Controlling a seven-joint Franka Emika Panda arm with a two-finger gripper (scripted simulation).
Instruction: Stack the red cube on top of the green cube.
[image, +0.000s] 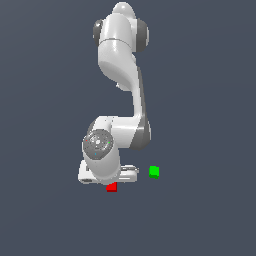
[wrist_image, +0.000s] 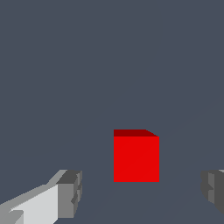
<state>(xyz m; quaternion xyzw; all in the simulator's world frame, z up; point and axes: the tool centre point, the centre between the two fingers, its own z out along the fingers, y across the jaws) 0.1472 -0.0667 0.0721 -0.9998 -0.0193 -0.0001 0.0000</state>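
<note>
The red cube (wrist_image: 136, 158) sits flat on the plain grey floor (image: 210, 220), free of any contact. In the wrist view it lies in the gap between the two fingertips (wrist_image: 70, 194), with clear floor on either side of it, so the jaws stand wide apart and hold nothing. That spread makes sense for an approach — the fingers need room to pass down both flanks of the cube before closing.

In the exterior view the red cube (image: 112, 187) peeks out just below the gripper (image: 107, 180), mostly hidden by the wrist, which suggests the hand is lined up over it. How far the tips are above the floor I cannot tell.

The green cube (image: 154, 171) rests on the floor near the red one, toward the exterior view's right and apart from it. Nothing is on top of it, so the stack is not yet begun.

The arm (image: 125, 75) folds down from its base with the hand pointing at the floor — a posture suited to a top-down grasp.
</note>
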